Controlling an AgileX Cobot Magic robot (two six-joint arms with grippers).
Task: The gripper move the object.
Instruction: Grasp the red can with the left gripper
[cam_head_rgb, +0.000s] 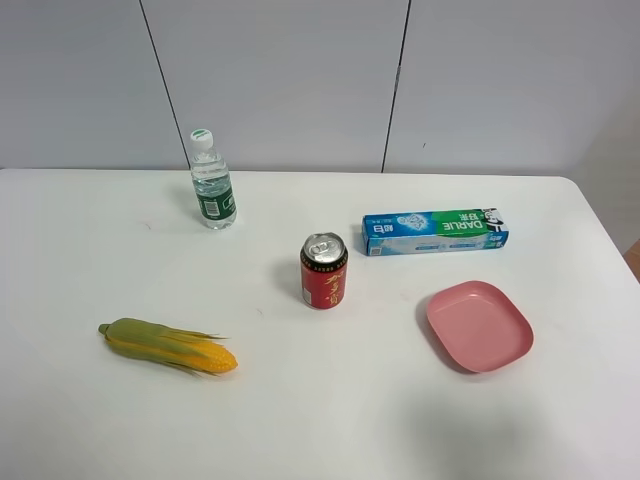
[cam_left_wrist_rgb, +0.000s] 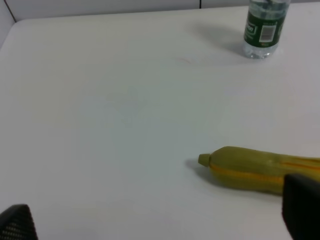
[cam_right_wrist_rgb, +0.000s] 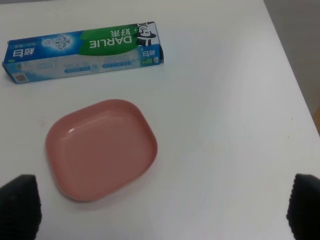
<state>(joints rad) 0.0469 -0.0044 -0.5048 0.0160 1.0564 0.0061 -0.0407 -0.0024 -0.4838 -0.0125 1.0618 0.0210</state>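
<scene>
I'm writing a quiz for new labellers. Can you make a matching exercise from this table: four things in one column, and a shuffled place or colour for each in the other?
Things:
1. can
2. bottle
3. corn
4. plate

Descriptions:
A. pink, with nothing on it, on the right of the table
B. lying on its side, near left
C. red, upright, around the middle
D. clear with a green label, upright, far left

Pairs: 1-C, 2-D, 3-B, 4-A

A white table (cam_head_rgb: 90, 420) (rounded corners) stands against pale grey wall panels (cam_head_rgb: 270, 70) with dark seams.
</scene>
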